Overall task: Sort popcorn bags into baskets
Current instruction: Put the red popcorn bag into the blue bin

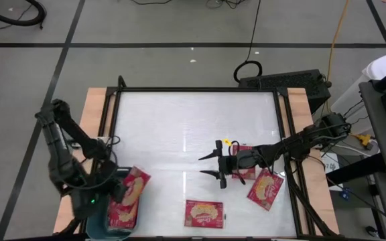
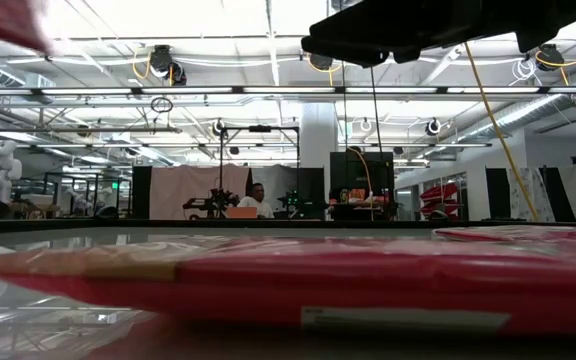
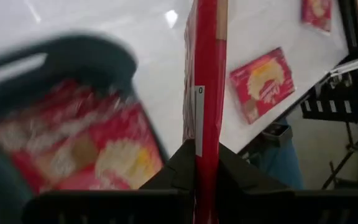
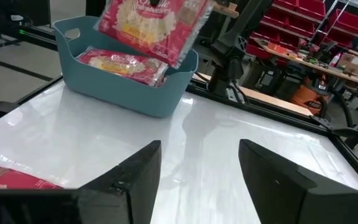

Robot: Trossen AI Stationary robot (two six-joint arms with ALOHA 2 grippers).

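- Risk first: the flat red popcorn packet [image 1: 131, 190] pinched edge-on in the left gripper [image 3: 205, 163] hangs over the rim of the teal-blue rectangular plastic basket [image 4: 124, 87]; released while tilted, it could catch the rim and slide out onto the white tabletop [image 1: 193, 134].
- The left jaws are nearly closed on that packet, gripping only its thin edge, so a slip is possible.
- The basket already holds at least one red packet [image 4: 122, 64]; a new one landing on it may stack unevenly.
- The right gripper [image 1: 218, 165] hovers out on the tabletop, far from the basket, jaws wide and empty.
- Three loose packets lie beyond the basket: one nearest it [image 1: 204, 213], two by the right arm [image 1: 265, 189] and [image 1: 244, 161], the latter partly covered by the arm.
- The basket is mostly hidden under the left arm from above.
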